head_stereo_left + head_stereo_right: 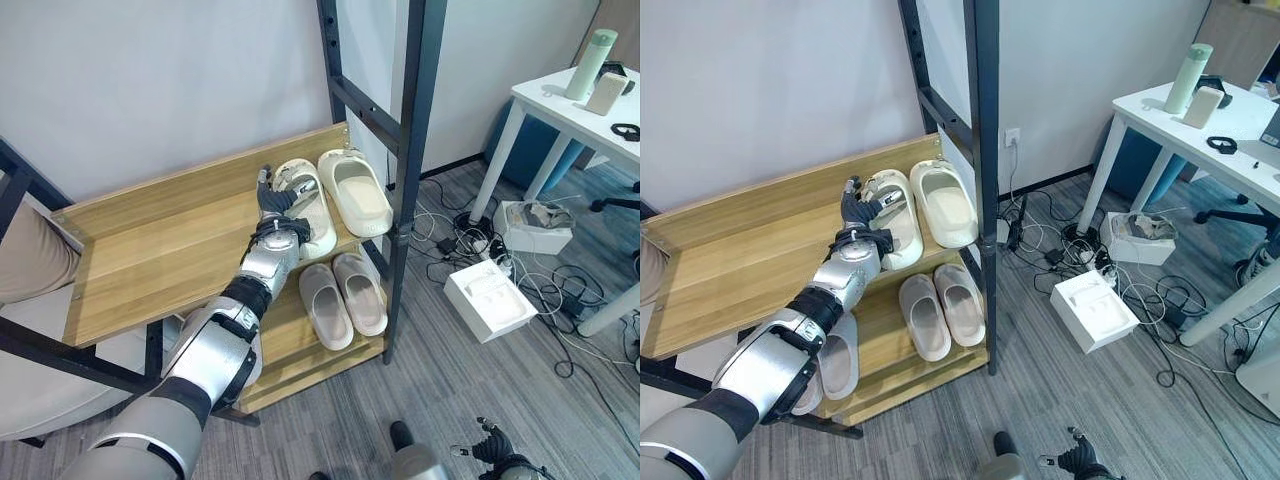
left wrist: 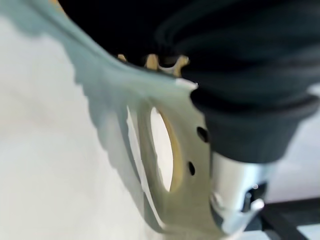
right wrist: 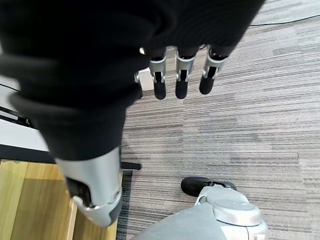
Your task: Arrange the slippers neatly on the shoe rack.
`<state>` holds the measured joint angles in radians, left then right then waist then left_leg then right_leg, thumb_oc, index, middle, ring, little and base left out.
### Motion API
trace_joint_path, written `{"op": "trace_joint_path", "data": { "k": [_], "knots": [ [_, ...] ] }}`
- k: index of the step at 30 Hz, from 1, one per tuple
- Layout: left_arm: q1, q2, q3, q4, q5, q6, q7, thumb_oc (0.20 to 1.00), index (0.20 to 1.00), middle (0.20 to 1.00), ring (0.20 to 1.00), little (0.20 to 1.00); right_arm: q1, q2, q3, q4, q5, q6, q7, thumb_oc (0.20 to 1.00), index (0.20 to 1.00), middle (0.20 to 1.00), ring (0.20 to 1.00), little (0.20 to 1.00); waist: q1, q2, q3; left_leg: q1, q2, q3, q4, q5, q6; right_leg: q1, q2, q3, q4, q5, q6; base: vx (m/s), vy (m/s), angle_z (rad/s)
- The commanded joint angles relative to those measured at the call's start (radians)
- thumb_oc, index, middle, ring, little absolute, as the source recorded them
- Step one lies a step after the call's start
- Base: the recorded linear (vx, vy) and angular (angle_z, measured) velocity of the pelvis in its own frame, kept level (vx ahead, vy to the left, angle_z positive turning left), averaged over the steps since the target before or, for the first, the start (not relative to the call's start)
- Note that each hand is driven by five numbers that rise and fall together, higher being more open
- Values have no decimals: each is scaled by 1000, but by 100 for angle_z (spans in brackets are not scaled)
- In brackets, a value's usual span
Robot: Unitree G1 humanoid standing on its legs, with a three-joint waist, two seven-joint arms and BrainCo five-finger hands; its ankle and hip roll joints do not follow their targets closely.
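The shoe rack [image 1: 150,250], a dark metal frame with wooden shelves, carries a cream pair on its upper shelf at the right end: the right cream slipper [image 1: 354,190] lies free, toe toward the wall, and the left cream slipper [image 1: 312,212] lies just beside it. The lower shelf [image 1: 300,350] holds a beige pair of slippers [image 1: 343,298] side by side, with another pale slipper [image 1: 838,362] further left. The left hand [image 1: 275,200] rests on the left cream slipper with its fingers spread at the strap; the right hand [image 3: 182,75] hangs above the grey carpet [image 3: 240,125], fingers straight and holding nothing.
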<state>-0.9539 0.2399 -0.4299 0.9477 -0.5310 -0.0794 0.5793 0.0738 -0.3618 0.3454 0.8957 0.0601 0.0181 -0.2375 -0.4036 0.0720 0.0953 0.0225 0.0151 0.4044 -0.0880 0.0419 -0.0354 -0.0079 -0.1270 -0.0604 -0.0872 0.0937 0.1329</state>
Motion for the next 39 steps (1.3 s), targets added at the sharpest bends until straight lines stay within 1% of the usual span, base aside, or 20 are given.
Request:
{"op": "trace_joint_path", "data": {
  "k": [1,8,9,10,13,15,19,22,24,25,27,30,31,32,33,35,36,37,38,39],
  "knots": [
    [-75,-10,21,20,65,-38,-37,1000,1000,1000,1000,1000,-5,-1,31,4,25,-39,-3,1000,1000,1000,1000,1000,-18,16,-1,47,60,-65,1,2,-78,27,87,-66,11,-77,-2,5,0,5],
    [14,81,87,-98,-13,-92,-44,1000,1000,1000,1000,1000,-18,31,44,12,16,-32,16,1000,1000,1000,1000,1000,22,-9,-17,53,58,-78,1,-7,-76,36,84,-80,10,-75,2,12,6,4],
    [70,98,119,-234,-20,-127,-27,1000,1000,1000,1000,1000,-26,45,43,6,8,-26,21,1000,1000,1000,1000,1000,42,-22,-25,50,56,-86,1,-11,-73,37,82,-86,8,-75,5,22,24,7],
    [97,91,135,-297,-35,-144,-22,1000,1000,1000,1000,1000,-31,49,42,5,7,-23,21,1000,1000,1000,1000,1000,51,-26,-26,50,55,-90,1,-12,-72,39,80,-89,7,-74,5,0,0,0],
    [142,84,157,-396,-84,-176,-38,1000,1000,1000,1000,1000,-32,54,38,6,7,-18,26,1000,1000,1000,1000,1000,62,-32,-30,51,54,-94,1,-17,-70,40,78,-91,6,-73,7,8,8,2],
    [165,97,161,-479,-95,-191,-67,1000,1000,1000,1000,1000,-33,57,32,9,7,-15,32,1000,1000,1000,1000,1000,68,-33,-31,51,53,-97,1,-19,-68,42,76,-91,6,-72,8,0,0,0],
    [260,111,172,-763,-194,-245,-200,1000,1000,1000,1000,1000,-32,62,11,26,3,-7,53,1000,1000,1000,1000,1000,92,-41,-36,48,53,-104,1,-24,-66,44,72,-97,2,-70,12,4,3,1],
    [323,95,179,-911,-247,-247,-286,1000,1000,1000,1000,1000,-38,74,7,52,-9,3,71,1000,1000,1000,1000,1000,110,-51,-40,49,53,-111,1,-29,-63,47,70,-101,0,-71,12,14,7,4],
    [360,94,156,-1045,-286,-227,-372,1000,1000,1000,1000,1000,-47,83,6,61,-14,6,86,1000,1000,1000,1000,1000,123,-58,-40,50,53,-118,1,-32,-60,51,69,-104,0,-71,12,8,3,5],
    [363,95,157,-1049,-286,-225,-372,1000,1000,1000,1000,1000,-46,84,7,62,-14,6,86,1000,1000,1000,1000,1000,123,-59,-40,50,53,-118,1,-32,-60,51,69,-104,0,-71,12,2,1,9],
    [413,148,107,-1244,-322,-178,-530,1000,1000,1000,1000,1000,-54,93,6,52,-19,6,113,1000,1000,1000,1000,1000,149,-70,-43,47,53,-124,1,-36,-58,50,68,-107,0,-71,13,-5,10,7],
    [420,158,83,-1352,-360,-157,-604,1000,1000,1000,1000,1000,-58,102,23,38,-25,0,131,1000,1000,1000,1000,1000,162,-79,-43,45,51,-128,1,-36,-57,50,67,-110,0,-69,13,-7,6,8],
    [430,152,67,-1383,-378,-138,-637,1000,1000,1000,1000,1000,-60,105,32,32,-32,-4,137,1000,1000,1000,1000,1000,169,-85,-43,43,51,-130,1,-37,-56,50,66,-113,0,-69,13,-23,15,13],
    [445,158,-3,-1421,-395,-92,-687,1000,1000,1000,1000,1000,-66,108,48,20,-42,-8,146,1000,1000,1000,1000,1000,176,-90,-37,46,50,-132,1,-42,-54,54,66,-115,0,-69,14,-26,2,8],
    [445,168,2,-1433,-381,-102,-693,1000,1000,1000,1000,1000,-65,110,52,16,-41,-10,149,1000,1000,1000,1000,1000,180,-93,-40,40,50,-134,1,-39,-53,49,65,-116,0,-67,13,-28,11,3],
    [456,182,-62,-1462,-387,-62,-737,1000,1000,1000,1000,1000,-68,111,71,1,-48,-18,158,1000,1000,1000,1000,1000,188,-98,-38,38,50,-137,1,-39,-50,48,65,-120,0,-65,13,-18,11,10],
    [438,221,-100,-1488,-354,-58,-761,1000,1000,1000,1000,1000,-69,111,86,-14,-51,-26,164,1000,1000,1000,1000,1000,195,-102,-37,36,49,-140,1,-39,-48,48,65,-123,0,-65,14,-9,14,10],
    [438,222,-100,-1488,-354,-58,-761,1000,1000,1000,1000,1000,-69,112,86,-14,-51,-26,164,1000,1000,1000,1000,1000,195,-103,-37,36,49,-140,1,-39,-48,48,65,-124,0,-65,14,-17,20,4],
    [465,238,-173,-1439,-353,-12,-789,1000,1000,1000,1000,1000,-69,106,100,-38,-55,-30,167,1000,1000,1000,1000,1000,197,-104,-33,35,49,-141,1,-38,-46,47,65,-126,2,-63,15,0,0,0],
    [464,238,-174,-1437,-352,-13,-789,1000,1000,1000,1000,1000,-68,106,100,-38,-55,-30,167,1000,1000,1000,1000,1000,198,-105,-33,35,49,-141,1,-38,-46,47,65,-126,2,-63,15,-20,36,-1]
  ]
}}
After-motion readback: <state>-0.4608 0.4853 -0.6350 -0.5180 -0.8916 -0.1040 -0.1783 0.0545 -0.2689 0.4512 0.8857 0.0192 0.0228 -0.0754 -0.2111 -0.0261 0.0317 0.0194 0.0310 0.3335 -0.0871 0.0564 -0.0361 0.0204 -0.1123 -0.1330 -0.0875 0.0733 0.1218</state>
